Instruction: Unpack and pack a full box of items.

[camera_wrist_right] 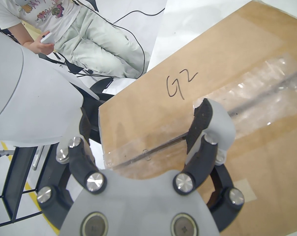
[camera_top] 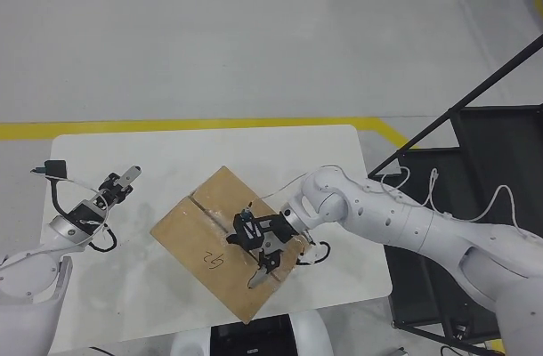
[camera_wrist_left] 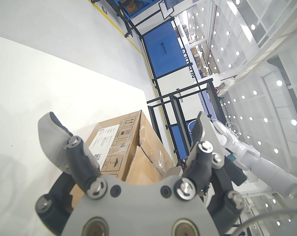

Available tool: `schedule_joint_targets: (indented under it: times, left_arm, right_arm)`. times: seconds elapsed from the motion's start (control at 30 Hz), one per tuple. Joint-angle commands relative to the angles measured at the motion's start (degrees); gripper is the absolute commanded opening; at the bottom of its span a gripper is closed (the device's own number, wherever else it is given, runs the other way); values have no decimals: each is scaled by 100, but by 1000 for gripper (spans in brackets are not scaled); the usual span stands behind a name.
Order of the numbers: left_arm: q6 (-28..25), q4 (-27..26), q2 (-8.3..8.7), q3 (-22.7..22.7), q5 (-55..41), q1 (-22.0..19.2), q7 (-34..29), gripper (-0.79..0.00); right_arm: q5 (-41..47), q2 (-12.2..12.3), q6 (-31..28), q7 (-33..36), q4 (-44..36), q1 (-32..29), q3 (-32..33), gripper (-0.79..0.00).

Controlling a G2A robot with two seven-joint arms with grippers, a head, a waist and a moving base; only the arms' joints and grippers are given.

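The box (camera_top: 214,240) is plain brown cardboard, shut, its two top flaps joined by clear tape (camera_wrist_right: 261,79) along the middle seam. A handwritten mark sits on the lid and a white printed label (camera_wrist_left: 106,136) on one side. It lies turned diagonally on the white table (camera_top: 254,151), from the middle toward 6 o'clock, its nearest corner reaching the table's edge there.

The right pincer (camera_top: 261,251) hangs over the box's 4 o'clock end, spread wide and holding nothing; one finger (camera_wrist_right: 207,124) rests at the taped seam, the other past the box's end edge. The left pincer (camera_top: 129,175) stands at 9 o'clock of the box, well apart, also spread wide with nothing in it.

Bare table runs from 9 round to 12 o'clock. A black rack (camera_top: 503,160) stands beside the table at 3 o'clock.
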Motion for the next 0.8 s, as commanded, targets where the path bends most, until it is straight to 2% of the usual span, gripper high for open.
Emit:
schedule_joint_targets:
  times: [0.0, 0.77]
  left_arm:
    - [0, 0, 0, 0, 0, 0, 0, 0]
    - [0, 0, 0, 0, 0, 0, 0, 0]
  right_arm:
    - [-28, -80, 0, -82, 64, 42, 0, 0]
    - [-303, -1381, 0, -794, 1687, 523, 0, 0]
